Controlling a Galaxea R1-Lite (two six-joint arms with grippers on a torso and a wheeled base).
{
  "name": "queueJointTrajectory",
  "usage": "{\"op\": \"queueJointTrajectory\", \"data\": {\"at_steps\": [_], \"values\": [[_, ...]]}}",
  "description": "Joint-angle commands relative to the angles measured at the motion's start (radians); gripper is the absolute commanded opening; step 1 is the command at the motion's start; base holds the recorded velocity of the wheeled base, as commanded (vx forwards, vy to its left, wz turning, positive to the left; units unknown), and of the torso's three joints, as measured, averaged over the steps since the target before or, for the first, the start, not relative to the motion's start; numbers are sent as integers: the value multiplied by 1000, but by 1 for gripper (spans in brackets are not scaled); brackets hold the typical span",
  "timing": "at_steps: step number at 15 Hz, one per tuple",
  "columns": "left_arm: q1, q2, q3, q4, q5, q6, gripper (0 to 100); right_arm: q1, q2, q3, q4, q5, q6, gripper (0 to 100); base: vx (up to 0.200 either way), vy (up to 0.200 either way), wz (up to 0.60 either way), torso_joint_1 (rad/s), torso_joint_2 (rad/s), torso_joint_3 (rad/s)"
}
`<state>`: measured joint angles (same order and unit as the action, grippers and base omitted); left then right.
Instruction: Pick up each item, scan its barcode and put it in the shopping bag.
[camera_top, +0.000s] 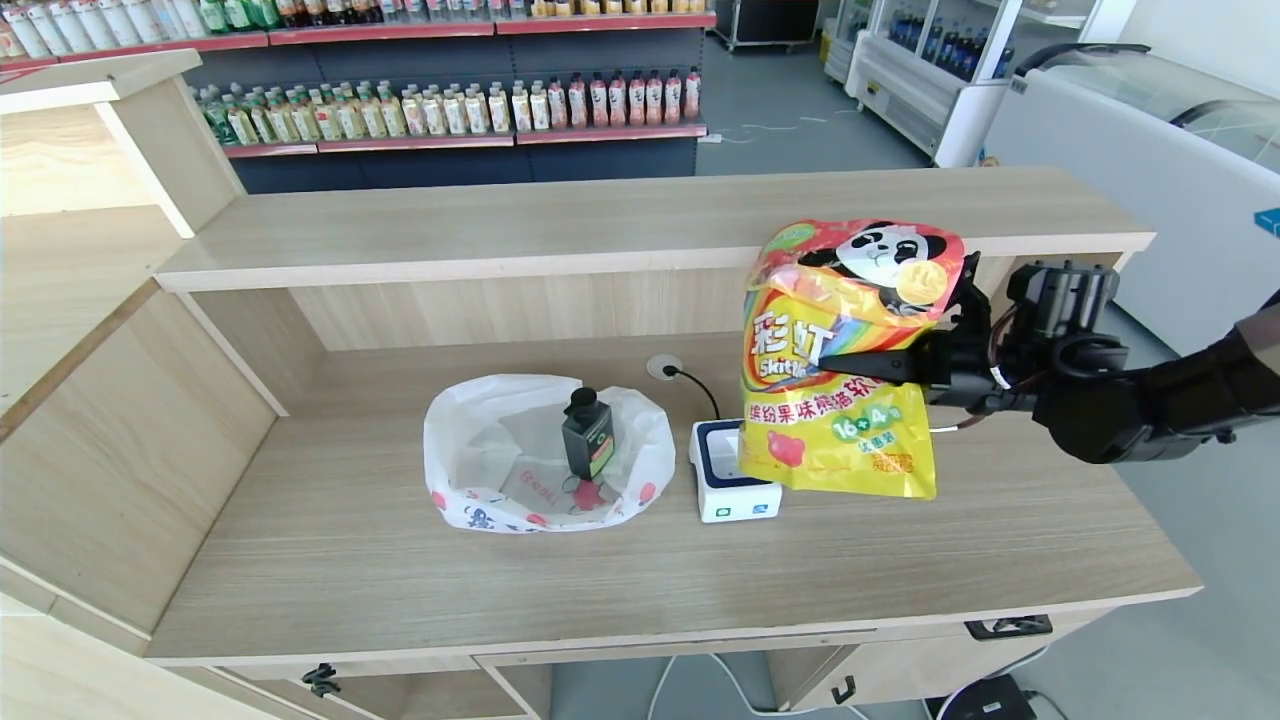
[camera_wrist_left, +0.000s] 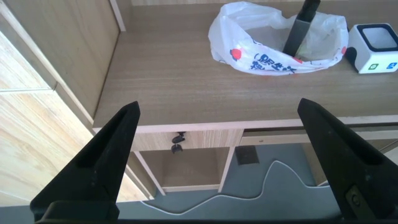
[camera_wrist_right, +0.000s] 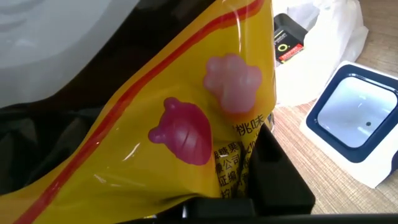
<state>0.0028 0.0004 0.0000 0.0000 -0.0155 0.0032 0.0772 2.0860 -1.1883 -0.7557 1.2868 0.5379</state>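
In the right claw (camera_top: 900, 365): glossy yellow plastic sweet pouch (camera_top: 850, 300) with a panda print, pinched across its middle by closed fingers, hanging upright.
Below that claw: white box scanner (camera_top: 722, 480) with a dark blue window frame, just under the pouch's lower corner, seemingly not touching it.
Past the scanner from that claw: crumpled white plastic shopping bag (camera_top: 470, 500), mouth open, with a dark upright bottle (camera_top: 587, 435) with a black cap standing inside.
Left claw (camera_wrist_left: 219, 109): spread wide, holding nothing, hanging off the worktop's front edge, well apart from bag and scanner.
Step in hand: most likely the scan.
Doing it well: turn the barcode panel squarely toward the window; barcode side not discernible here. Keep the film flat and steady, near the window. Hold firm, since soft foil may sag or slip. Afterwards, lower into the bag beside the bottle, not onto it.
Worktop (camera_top: 600, 590): pale wood-grain laminate, raised ledge (camera_top: 600, 220) behind, black cable (camera_top: 703, 392) running to the scanner.
Room: shop shelves (camera_top: 450, 110) lined with drinks beyond the ledge; white chest freezers (camera_top: 1120, 140) on the right claw's side.
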Motion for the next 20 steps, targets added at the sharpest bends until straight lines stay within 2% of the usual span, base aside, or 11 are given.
{"op": "queueJointTrajectory", "data": {"at_steps": [1, 9, 20], "values": [[0, 0, 0, 0, 0, 0, 100, 3, 29, -16, 1, 0, 4, 0, 0, 0, 0, 0, 0, 0], [0, 1, 0, 0, 0, 0, 100, 12, 114, -105, 3, 0, 25, 0, 0, 0, 0, 0, 0, 0], [0, 0, 0, 0, 0, 0, 100, 50, 163, -159, -2, 2, 25, 0, 0, 0, 0, 0, 0, 0]]}}
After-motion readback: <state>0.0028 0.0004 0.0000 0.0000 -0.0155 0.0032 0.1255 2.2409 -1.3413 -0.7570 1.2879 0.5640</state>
